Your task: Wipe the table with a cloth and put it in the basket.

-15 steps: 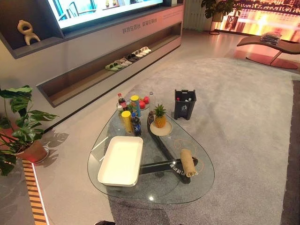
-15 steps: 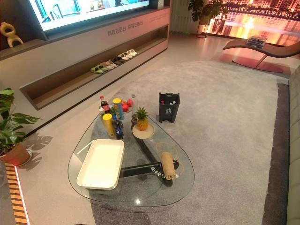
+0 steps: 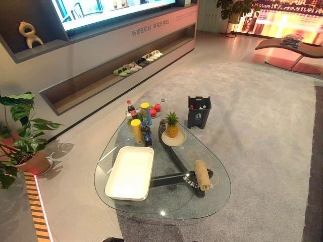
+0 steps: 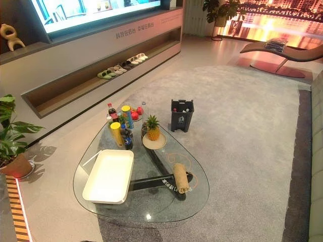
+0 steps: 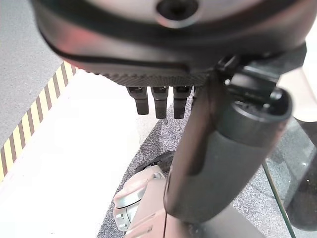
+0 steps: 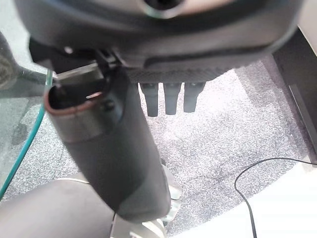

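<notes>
Lying rolled up on the glass tabletop [image 3: 212, 199], the tan cloth [image 3: 202, 174] rests toward its right side, over the dark base that shows through the glass. A white basket [image 3: 130, 173] sits on the tabletop's left half, well apart from the cloth and with nothing in it. At the far end stand a pineapple [image 3: 172, 125] on a plate [image 3: 173, 139], a yellow can [image 3: 136, 130] and several bottles [image 3: 146, 133] crowded together. A dark bin [image 3: 199, 111] stands on the carpet [image 3: 262, 116] just past the tabletop. Slippers [image 3: 137, 64] line a low shelf along the wall, and a potted plant [image 3: 22, 133] stands at the left. The left hand [image 5: 163, 101] hangs over the floor beside the tabletop's edge, fingers straight and grasping nothing. The right hand [image 6: 171, 98] hangs likewise over the carpet, fingers straight, released.
</notes>
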You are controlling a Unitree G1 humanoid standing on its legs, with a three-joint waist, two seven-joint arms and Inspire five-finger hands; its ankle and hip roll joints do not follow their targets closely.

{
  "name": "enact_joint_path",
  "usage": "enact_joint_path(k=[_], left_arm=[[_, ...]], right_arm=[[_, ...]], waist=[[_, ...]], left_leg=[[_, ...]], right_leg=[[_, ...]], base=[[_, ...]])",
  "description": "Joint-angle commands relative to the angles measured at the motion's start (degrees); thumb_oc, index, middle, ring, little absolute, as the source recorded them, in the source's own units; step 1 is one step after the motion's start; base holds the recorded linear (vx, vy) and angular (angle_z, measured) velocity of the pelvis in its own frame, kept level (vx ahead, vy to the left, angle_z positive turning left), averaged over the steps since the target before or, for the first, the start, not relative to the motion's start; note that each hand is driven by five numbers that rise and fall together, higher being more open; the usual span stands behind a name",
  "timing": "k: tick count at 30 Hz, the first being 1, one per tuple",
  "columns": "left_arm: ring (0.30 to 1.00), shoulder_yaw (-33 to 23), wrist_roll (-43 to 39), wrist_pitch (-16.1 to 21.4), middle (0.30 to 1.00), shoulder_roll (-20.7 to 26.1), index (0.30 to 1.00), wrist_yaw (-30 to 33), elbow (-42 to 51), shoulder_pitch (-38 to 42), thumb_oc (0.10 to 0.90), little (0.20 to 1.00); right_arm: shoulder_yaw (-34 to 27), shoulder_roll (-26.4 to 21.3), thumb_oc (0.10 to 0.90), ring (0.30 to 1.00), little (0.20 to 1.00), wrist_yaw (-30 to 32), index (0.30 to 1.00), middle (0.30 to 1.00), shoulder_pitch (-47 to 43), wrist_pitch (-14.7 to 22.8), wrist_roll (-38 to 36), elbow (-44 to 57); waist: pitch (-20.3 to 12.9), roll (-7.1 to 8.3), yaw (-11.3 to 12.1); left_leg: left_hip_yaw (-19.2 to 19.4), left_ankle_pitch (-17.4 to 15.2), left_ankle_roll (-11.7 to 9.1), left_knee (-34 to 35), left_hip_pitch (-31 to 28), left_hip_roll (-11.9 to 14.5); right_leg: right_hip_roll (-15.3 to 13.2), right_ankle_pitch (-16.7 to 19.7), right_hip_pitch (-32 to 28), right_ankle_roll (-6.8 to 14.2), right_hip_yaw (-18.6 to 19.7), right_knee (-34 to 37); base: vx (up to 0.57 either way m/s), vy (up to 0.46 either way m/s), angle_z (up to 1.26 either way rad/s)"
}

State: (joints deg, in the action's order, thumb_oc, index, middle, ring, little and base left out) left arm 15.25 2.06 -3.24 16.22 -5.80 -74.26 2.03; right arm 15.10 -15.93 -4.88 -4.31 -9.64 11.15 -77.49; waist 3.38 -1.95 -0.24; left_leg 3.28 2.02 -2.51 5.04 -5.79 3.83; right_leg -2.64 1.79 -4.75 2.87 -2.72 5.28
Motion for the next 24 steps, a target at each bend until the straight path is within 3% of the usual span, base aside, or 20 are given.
enact_joint_path(k=[1,17,24], left_arm=[[0.900,0.93,-1.40,1.60,0.900,-1.14,0.900,-0.55,-2.18,5.46,0.800,0.900],[0.900,0.76,-1.53,1.93,0.900,-1.09,0.900,0.10,-2.21,5.14,0.800,0.900],[0.900,0.38,-5.00,1.81,0.900,-0.85,0.900,1.58,-1.12,5.61,0.800,0.900]], right_arm=[[1.40,-0.29,0.800,0.900,0.900,0.11,0.900,0.900,-4.84,-0.49,0.73,-3.18],[1.42,-0.23,0.800,0.900,0.900,0.09,0.900,0.900,-4.51,-0.69,0.83,-2.84],[1.93,-1.13,0.800,0.900,0.900,-0.27,0.900,0.900,-4.69,-1.35,-0.10,-1.85]], waist=[[1.93,1.84,-0.40],[2.05,1.90,-0.44],[4.03,1.47,-0.58]], left_leg=[[-0.55,-2.42,0.79,-0.04,0.22,-2.32],[-0.58,-2.36,0.72,-0.04,0.44,-2.24],[-0.78,-1.38,0.46,-0.04,2.42,-2.18]], right_leg=[[-1.33,0.15,-1.00,1.85,-2.40,-0.28],[-1.25,0.12,-0.84,1.79,-2.33,-0.28],[-1.18,0.84,0.99,1.74,-2.04,-0.28]], base=[[0.00,0.000,0.00],[0.00,0.000,0.00],[0.01,-0.004,0.00]])
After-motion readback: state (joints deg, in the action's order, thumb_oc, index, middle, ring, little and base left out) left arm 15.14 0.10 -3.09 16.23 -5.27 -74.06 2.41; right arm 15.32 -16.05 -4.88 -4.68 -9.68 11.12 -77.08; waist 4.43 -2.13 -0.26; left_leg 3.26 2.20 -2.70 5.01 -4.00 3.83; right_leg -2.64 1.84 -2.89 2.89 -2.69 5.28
